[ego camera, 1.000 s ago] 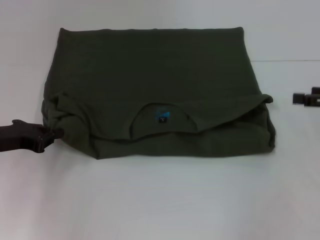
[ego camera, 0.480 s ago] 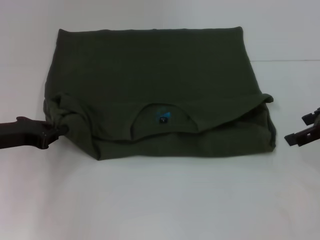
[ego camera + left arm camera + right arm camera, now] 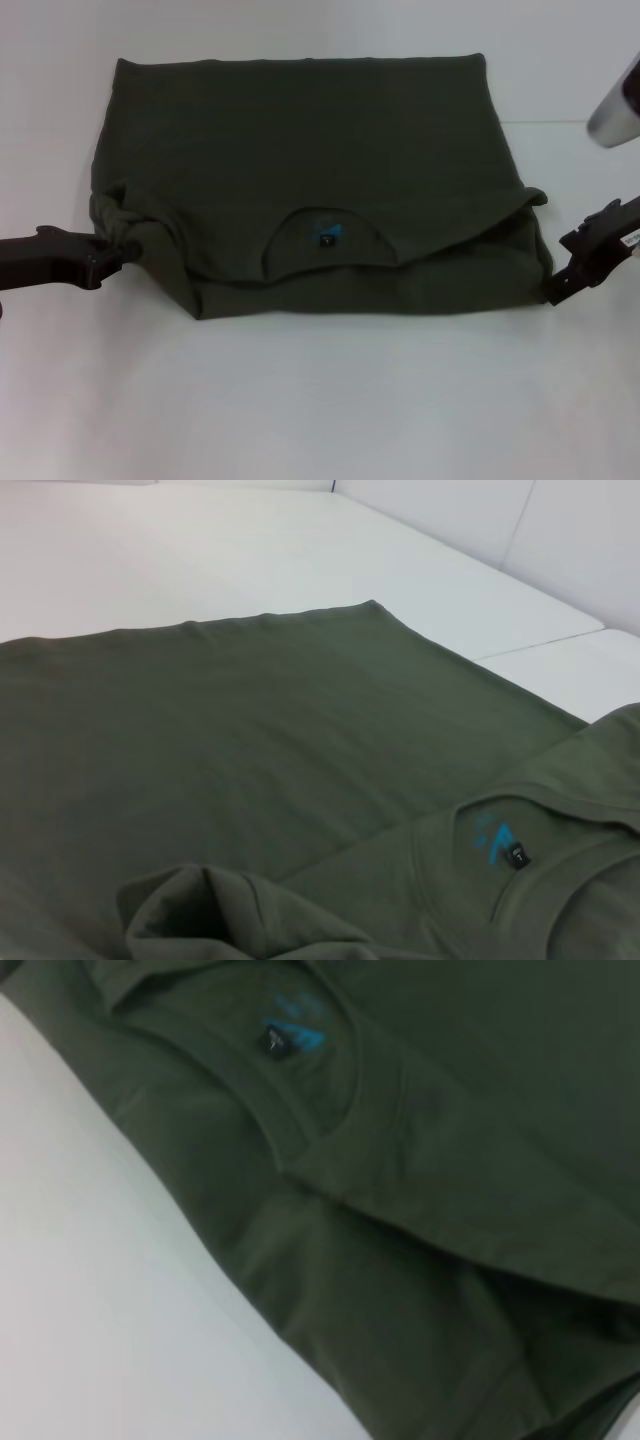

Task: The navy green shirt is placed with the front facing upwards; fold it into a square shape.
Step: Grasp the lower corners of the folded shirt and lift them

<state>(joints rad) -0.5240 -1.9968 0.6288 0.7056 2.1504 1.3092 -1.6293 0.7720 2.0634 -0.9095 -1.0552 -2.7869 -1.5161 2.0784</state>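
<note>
Shirt [image 3: 310,170] lies folded on the table [image 3: 320,400]. My left gripper [image 3: 118,255] pinches its bunched near-left corner; my right gripper [image 3: 556,290] is at the near-right corner, grip unclear.

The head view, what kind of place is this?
Probably a lab test bench: a bare white table, one green shirt half folded, the left gripper and right gripper at its sides.

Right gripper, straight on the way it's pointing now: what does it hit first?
Most likely the shirt: the right gripper points inward at its near right corner, tips already at the edge.
</note>
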